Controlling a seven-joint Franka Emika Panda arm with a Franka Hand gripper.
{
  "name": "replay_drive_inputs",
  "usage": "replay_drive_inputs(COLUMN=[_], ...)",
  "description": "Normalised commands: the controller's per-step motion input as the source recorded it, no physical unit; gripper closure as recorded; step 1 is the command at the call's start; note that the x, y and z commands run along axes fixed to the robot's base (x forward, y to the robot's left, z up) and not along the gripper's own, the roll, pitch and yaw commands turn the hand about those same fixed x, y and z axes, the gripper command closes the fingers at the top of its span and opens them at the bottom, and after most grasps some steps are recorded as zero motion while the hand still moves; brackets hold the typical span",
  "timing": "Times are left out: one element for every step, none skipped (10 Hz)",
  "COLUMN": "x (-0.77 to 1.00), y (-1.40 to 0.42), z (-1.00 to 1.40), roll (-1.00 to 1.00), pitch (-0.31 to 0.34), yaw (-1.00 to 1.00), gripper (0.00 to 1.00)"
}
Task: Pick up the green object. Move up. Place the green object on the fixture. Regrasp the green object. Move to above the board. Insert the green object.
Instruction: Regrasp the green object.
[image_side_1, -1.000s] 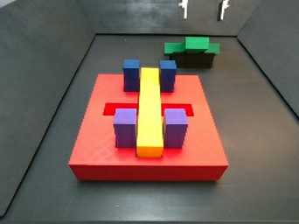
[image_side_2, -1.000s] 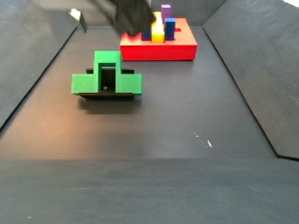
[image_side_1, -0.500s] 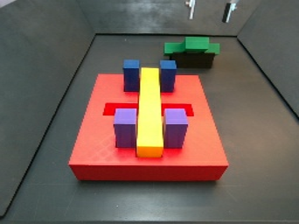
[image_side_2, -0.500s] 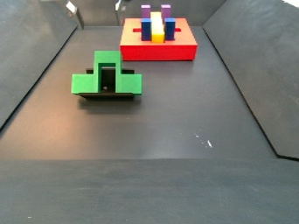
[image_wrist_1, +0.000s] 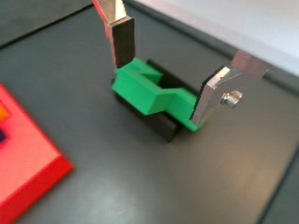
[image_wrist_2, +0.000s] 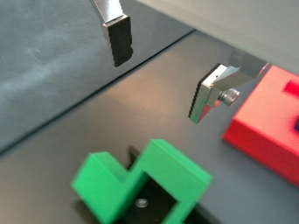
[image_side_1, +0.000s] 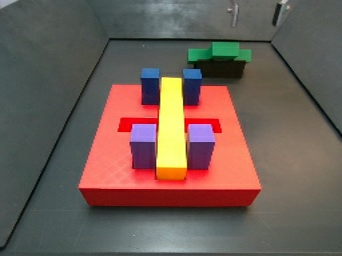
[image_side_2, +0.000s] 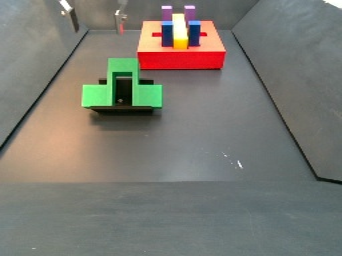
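Dark grey walls close in a dark floor (image_side_1: 287, 190), and on it the board (image_side_1: 120, 180), a red square slab, fills the middle of a side view. Along its centre lies a long yellow bar (image_side_1: 171, 125); two blue blocks (image_side_1: 151, 85) stand at the bar's far end and two purple blocks (image_side_1: 143, 146) flank its near end, with the recessed slot showing as a darker red strip on either side. In a side view the same board (image_side_2: 181, 58) sits at the upper middle of the frame, with the yellow, blue and purple pieces standing on it.

The green object (image_side_1: 219, 53) rests on top of the fixture (image_side_1: 222, 69), at the upper right of a side view and beyond the board's far right corner. In a side view the green object (image_side_2: 122, 92) appears at centre left, its stem pointing away from the camera, with the dark fixture (image_side_2: 123, 109) showing beneath it and through its middle gap.

The gripper (image_side_1: 255, 12) hangs at the top edge of that side view, above the green object and clear of it. Its two fingers (image_wrist_1: 121, 40) stand wide apart with nothing between them. In both wrist views the green object (image_wrist_1: 149, 88) lies below the spread fingers, untouched, seated on the black fixture (image_wrist_1: 167, 127). A corner of the red board (image_wrist_2: 261, 131) also shows there.
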Motion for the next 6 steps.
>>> replay_drive_inputs(x=[0.00,-0.02,-0.10,-0.11,-0.07,-0.07], y=[-0.18,-0.19,-0.19,-0.19,-0.20,-0.20], z=[0.00,0.05,0.09,0.12,0.10,0.09], roll=[1.00,1.00,1.00,1.00,1.00,1.00], pitch=[0.000,0.097,0.180,0.254,0.231,0.217], yaw=[-0.07,-0.07,-0.04,0.00,0.00,0.00], gripper=[0.00,0.00,0.00,0.00,0.00,0.00])
